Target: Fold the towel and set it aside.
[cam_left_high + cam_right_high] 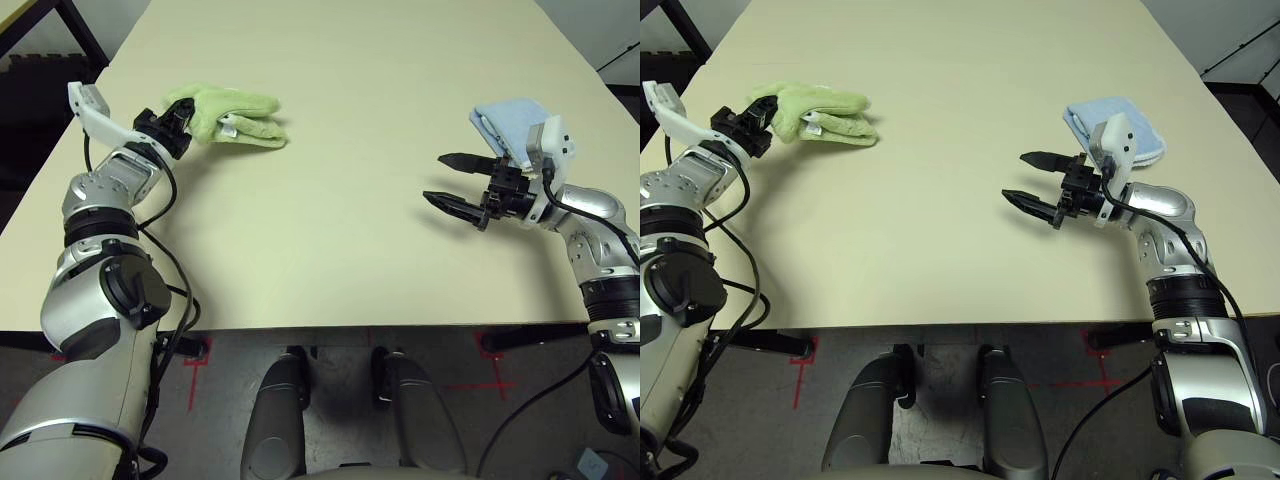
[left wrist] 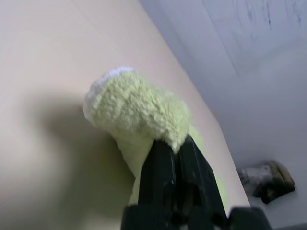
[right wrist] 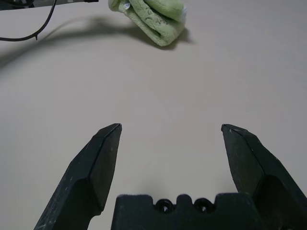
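Down at the near side, the counter (image 1: 330, 270) is a big pale cream top, and its near part is bare.

On the right, a bit farther in, the right tool (image 1: 441, 180) hangs over the counter. It points to the left, about level. Its two black fingers (image 3: 96, 167) are spread wide apart, and nothing is between them. It is not touching any cloth.

Just past the right tool, on the far right of the counter, lies a small light blue cloth (image 1: 505, 120). It is folded and lies flat. The white part of the right wrist hides one edge of it.

On the left, the silver left arm reaches out along the left edge of the counter. The left tool (image 1: 180, 128) is at the far left. Its fingers (image 2: 165, 172) are pressed tight together, and they pinch one end of the towel (image 1: 235, 115).

The towel is light green and fluffy. It is folded into a thick little bundle. It sits at the far left of the counter, with its pinched end at the left tool and the rest stretching to the right. A small white label (image 1: 229, 128) shows on its near side. The towel and the blue cloth are well apart, one on each side.
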Robot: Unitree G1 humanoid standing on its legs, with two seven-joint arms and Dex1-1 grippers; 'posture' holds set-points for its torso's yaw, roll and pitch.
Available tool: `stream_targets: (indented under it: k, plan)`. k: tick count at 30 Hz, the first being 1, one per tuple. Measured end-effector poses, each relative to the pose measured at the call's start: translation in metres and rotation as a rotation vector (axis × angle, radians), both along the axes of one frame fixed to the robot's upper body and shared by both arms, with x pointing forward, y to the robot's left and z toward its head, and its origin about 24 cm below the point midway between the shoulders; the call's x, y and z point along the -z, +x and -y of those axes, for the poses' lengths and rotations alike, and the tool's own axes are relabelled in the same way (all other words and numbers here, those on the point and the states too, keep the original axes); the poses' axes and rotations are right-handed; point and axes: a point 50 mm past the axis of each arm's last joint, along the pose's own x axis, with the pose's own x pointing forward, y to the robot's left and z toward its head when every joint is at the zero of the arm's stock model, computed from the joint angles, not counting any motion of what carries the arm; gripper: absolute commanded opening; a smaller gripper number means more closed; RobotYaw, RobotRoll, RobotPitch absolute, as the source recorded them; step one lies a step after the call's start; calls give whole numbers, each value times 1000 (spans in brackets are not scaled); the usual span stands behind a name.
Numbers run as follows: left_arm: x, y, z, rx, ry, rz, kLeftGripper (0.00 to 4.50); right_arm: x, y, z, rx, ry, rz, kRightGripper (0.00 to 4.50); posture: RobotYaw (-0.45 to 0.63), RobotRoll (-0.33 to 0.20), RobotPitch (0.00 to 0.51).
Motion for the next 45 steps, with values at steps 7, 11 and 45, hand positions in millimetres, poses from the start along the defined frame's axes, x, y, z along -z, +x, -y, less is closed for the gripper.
stream_targets:
  k: [7,11,45]
  plan:
    - [7,-19,-28,-267,-8,24,20,0,0,0,-5,-3,0,4500,-4,0,182]
    - [12,-32,-43,-396,4,8,20,-3,1,-2,-16,-11,6,4500,2,0,183]
    - [9,-34,-1,-430,-203,-268,526,-2,6,-11,-54,-23,7,4500,15,0,189]
